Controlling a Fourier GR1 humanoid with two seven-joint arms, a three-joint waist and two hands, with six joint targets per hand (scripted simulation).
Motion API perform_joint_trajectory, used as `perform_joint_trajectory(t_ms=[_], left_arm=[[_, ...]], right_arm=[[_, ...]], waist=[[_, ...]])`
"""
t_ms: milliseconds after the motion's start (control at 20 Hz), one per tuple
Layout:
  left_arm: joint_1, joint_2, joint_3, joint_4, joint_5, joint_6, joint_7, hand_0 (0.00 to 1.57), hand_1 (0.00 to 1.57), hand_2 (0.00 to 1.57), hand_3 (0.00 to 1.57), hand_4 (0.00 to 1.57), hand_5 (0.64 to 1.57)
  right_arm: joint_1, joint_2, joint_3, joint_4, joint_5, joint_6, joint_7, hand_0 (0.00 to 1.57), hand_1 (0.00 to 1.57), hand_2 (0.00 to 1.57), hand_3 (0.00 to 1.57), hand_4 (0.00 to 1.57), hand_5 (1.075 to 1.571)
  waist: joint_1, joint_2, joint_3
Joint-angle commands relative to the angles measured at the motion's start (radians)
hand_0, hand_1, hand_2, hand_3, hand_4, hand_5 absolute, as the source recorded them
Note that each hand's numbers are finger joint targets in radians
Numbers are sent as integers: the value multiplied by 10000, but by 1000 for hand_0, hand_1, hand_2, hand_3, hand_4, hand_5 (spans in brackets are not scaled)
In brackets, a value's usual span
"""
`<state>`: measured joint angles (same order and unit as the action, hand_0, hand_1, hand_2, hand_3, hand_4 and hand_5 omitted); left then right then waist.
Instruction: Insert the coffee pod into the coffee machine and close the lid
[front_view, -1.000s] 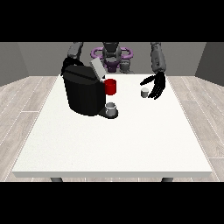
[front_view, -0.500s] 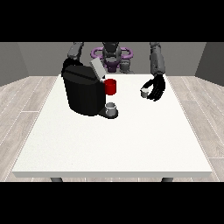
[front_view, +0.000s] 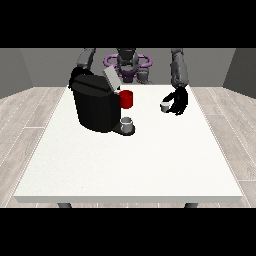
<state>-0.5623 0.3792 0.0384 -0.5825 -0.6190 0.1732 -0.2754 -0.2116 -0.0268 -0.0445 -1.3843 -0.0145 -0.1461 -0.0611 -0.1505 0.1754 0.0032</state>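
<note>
The black coffee machine (front_view: 97, 107) stands at the table's left, its grey lid (front_view: 111, 79) tilted up and open. On its front tray sits a small grey cup (front_view: 127, 123). The machine's red pod holder juts out above the cup. The small grey coffee pod (front_view: 164, 106) is at the table's back right. The hand at the view's right (front_view: 178, 102) is against the pod's right side, with its fingers curled round it. The hand at the view's left (front_view: 76, 76) is mostly hidden behind the machine's top.
The white table (front_view: 130, 160) spreads wide towards the camera in front of the machine. The robot's torso (front_view: 128, 65) stands behind the far edge. Grey wood floor surrounds the table.
The hand at the view's right has drawn its spread fingers in round the pod and sunk slightly. The machine, lid and other arm have not moved.
</note>
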Motion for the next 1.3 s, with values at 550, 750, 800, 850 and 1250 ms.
perform_joint_trajectory(t_ms=[550, 750, 800, 850, 1250], left_arm=[[-1408, 74, -76, -676, -24, -1628, -616, 1323, 1323, 1383, 1352, 581, 1571], [-2153, 111, -91, -1007, 11, -2336, -127, 1256, 1256, 1331, 1292, 545, 1571], [-1609, -381, -428, -1253, -23, -2682, 190, 1235, 1235, 1323, 1291, 571, 1571], [-2416, 259, -68, -1074, 167, -3083, -37, 1252, 1252, 1329, 1292, 573, 1571], [-3588, 279, 310, -1228, 9, -2854, 724, 1272, 1272, 1342, 1293, 548, 1571]], right_arm=[[-75, 254, 25, 1136, -34, -357, -404, 0, 0, 0, 0, 468, 1571], [-403, -397, -291, 1311, -169, 121, -44, 0, 0, 0, 0, 456, 1571], [729, -134, -111, 1567, -213, 334, -573, 0, 0, 0, 0, 468, 1571], [-295, 248, 67, 1174, -144, -288, 73, 0, 0, 0, 0, 492, 1571], [-568, 122, 16, 1135, -173, 4, -647, 0, 0, 0, 0, 500, 1571]], waist=[[331, -648, -34], [178, -802, -32], [342, -1720, -28], [208, -1164, -32], [-278, -365, -30]])
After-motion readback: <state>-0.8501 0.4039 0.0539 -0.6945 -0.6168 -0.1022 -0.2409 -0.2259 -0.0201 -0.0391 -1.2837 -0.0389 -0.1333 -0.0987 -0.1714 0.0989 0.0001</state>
